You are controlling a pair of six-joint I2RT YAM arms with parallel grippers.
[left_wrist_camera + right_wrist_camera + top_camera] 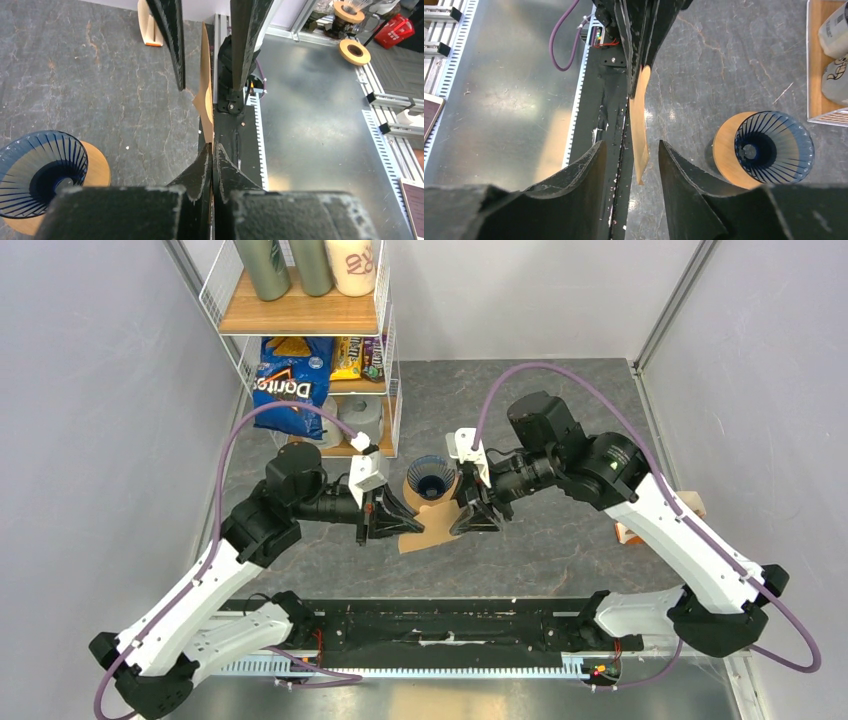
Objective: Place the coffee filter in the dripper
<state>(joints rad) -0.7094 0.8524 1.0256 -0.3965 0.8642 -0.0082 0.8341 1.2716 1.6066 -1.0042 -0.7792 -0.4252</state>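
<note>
The coffee filter [425,537] is a thin light-brown paper piece held edge-on above the table between my two grippers. My left gripper [402,525] is shut on its left part; the left wrist view shows the paper [205,100] pinched between the closed jaws [212,147]. My right gripper [463,523] is open, its fingers either side of the filter's free edge [639,125] without touching it [631,145]. The dark blue ribbed dripper [432,477] stands upright just behind the grippers; it also shows in both wrist views [37,170] [774,147].
The dripper sits in a tan wooden ring [412,488] on a dark cup. A wire shelf rack [310,350] with a Doritos bag [290,385] and bottles stands at the back left. An orange-and-white holder [625,532] is at the right. A black rail [440,625] runs along the front.
</note>
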